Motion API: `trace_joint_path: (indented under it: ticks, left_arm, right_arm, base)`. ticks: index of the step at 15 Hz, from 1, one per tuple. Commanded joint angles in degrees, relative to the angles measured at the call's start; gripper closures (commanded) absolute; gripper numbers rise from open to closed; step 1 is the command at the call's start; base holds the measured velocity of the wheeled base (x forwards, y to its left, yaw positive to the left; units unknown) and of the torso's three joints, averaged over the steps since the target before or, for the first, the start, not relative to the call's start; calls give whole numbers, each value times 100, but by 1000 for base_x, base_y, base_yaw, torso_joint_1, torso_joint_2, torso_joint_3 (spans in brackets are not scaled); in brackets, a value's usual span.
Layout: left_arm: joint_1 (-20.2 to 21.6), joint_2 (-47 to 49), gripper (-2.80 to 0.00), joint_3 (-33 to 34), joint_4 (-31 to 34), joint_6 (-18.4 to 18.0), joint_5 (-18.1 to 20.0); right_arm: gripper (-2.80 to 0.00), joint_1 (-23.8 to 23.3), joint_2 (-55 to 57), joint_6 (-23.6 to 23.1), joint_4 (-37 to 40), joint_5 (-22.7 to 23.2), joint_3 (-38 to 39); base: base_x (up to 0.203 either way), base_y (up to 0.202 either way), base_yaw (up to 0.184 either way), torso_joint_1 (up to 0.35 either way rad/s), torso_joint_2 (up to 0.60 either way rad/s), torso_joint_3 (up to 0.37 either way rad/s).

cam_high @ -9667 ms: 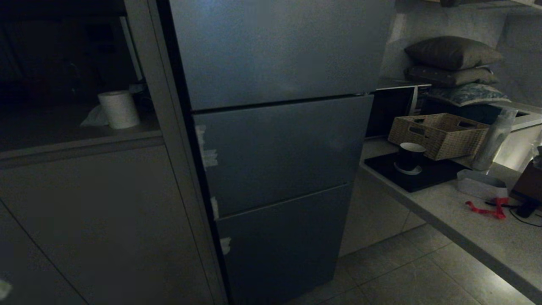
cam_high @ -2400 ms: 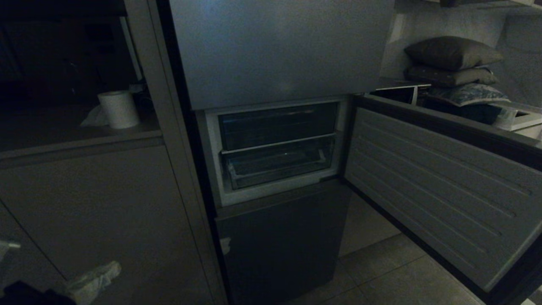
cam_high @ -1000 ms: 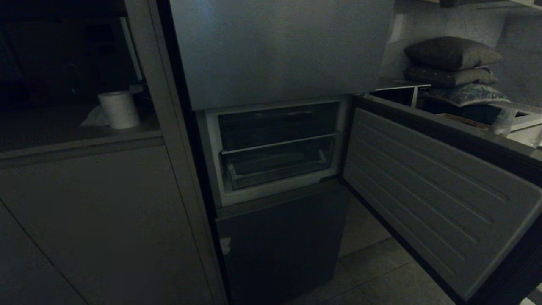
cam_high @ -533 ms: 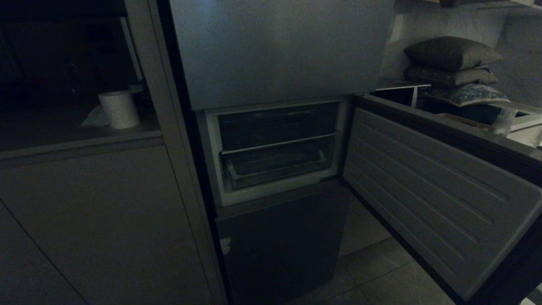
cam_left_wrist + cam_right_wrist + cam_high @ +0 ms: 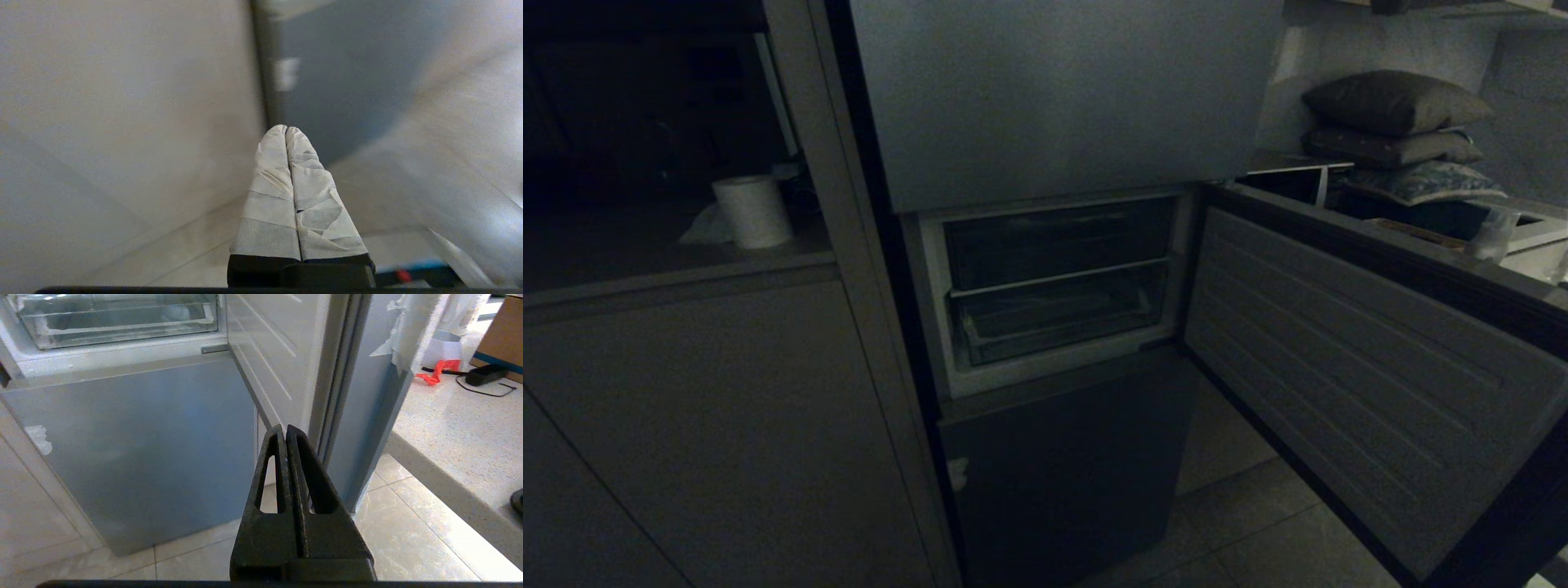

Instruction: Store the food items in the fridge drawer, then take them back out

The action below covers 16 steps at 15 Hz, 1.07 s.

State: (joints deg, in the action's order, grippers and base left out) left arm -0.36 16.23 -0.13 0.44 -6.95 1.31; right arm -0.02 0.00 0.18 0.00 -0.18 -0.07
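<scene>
Fridge with three doors stands between a pale cabinet and a stone counter. Two of the doors, top and bottom, are shut; one, the middle door, is swung out wide toward the robot's right, its ribbed inner face showing and its free edge reaching over the counter's front. Inside the open middle section sit two levels: one flat shelf above, and one fridge drawer below, pushed in, its clear front lip just behind the white frame. No red food shows in the drawer, nor anywhere else in view, though the head view is too dim to be sure of the drawer's back.

Neither arm shows in the head view. The left gripper, its two fingers wrapped in white tape and pressed together on nothing, hangs low near the seam where cabinet meets fridge. The right gripper, two bare black fingers likewise closed and empty, hangs low before the bottom door, near the free edge of the middle door.

Tiled floor lies open between fridge and counter. One paper roll stands in the cabinet niche; three cushions are stacked beyond the door.
</scene>
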Motion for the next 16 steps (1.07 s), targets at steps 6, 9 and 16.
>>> trace_joint_path:
  ticks: [6,9,16]
  left_arm:
    - [-191,-144,0,8,-16,-158,179]
    - [-92,-1283,0,10,-28,-290,223]
    - [10,-1614,0,13,-9,63,0]
  right_arm:
    - [0,2,0,-294,18,50,6]
    - [0,2,0,-632,35,97,-1]
    - [0,2,-1,-380,40,80,-1]
  base:
    - [0,0,0,0,0,0]
    - [0,0,0,0,0,0]
    - [0,0,0,0,0,0]
